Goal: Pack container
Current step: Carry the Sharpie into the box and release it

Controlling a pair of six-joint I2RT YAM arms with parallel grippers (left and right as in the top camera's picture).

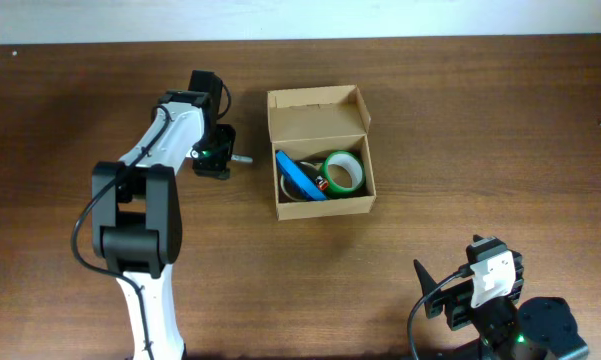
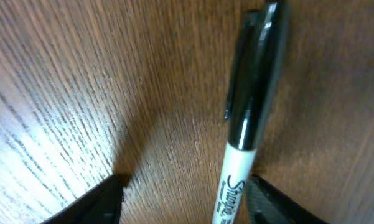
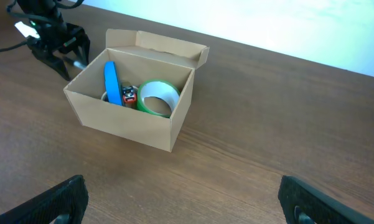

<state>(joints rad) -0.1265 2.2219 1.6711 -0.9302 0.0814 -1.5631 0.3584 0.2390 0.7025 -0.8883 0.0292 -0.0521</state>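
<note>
Just left of the cardboard box (image 1: 325, 207), on a dark wooden table (image 1: 480, 120), the left gripper (image 1: 218, 152) hung low over a black-capped Sharpie marker (image 2: 252, 93), its jaws partly spread and straddling the pen. Seen from the left wrist, one finger (image 2: 271, 200) stood just beside the white barrel while the other (image 2: 99, 202) stood clear of it, with bare wood showing between. The marker lay flat on the table and was not pinched. From overhead, the marker's pale end poked out of the gripper toward the box, short of touching it.

The box sat near the middle of the table, its hinged flap lid (image 1: 317, 100) thrown back and standing up along the far edge. Inside the box, a flat blue plastic case (image 1: 300, 178) leaned on edge at the left side and a roll of green tape (image 1: 343, 172) stood at the right against the wall. A small red-and-black item (image 3: 129, 94), too small to identify, was wedged between the two. Something white (image 1: 285, 190) curved beneath the blue case; what it was could not be told.

Well away from the box, toward the near right of the table, the right gripper (image 1: 445, 295) was held with its jaws spread wide and empty, both black fingers (image 3: 56, 199) framing the right wrist's view of the box
</note>
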